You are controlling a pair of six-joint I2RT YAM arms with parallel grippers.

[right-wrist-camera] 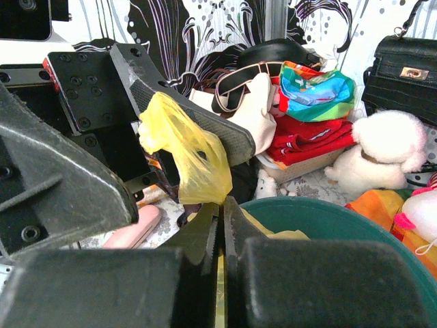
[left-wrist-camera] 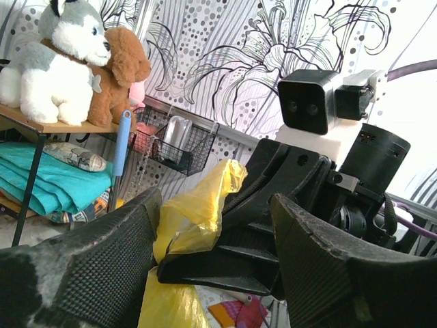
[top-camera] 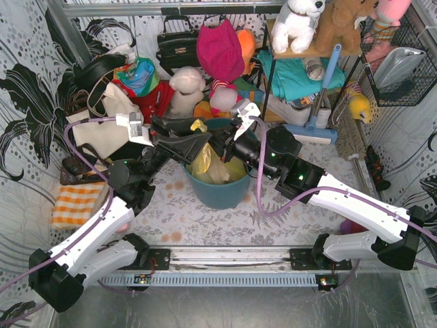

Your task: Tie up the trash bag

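**Half held, no knot yet**

The trash bag (top-camera: 205, 164) sits in the teal bin (top-camera: 218, 195) with its top pulled up. The right gripper (right-wrist-camera: 222, 212) is pressed together on a yellow strip of it. The left gripper (left-wrist-camera: 215, 205) is spread wide around a yellow flap (left-wrist-camera: 205, 184), not pinching it. I think tying is just starting. Next, the left one should close on the flap. The grippers are very close, and soft toys (top-camera: 186, 89) crowd behind the bin.
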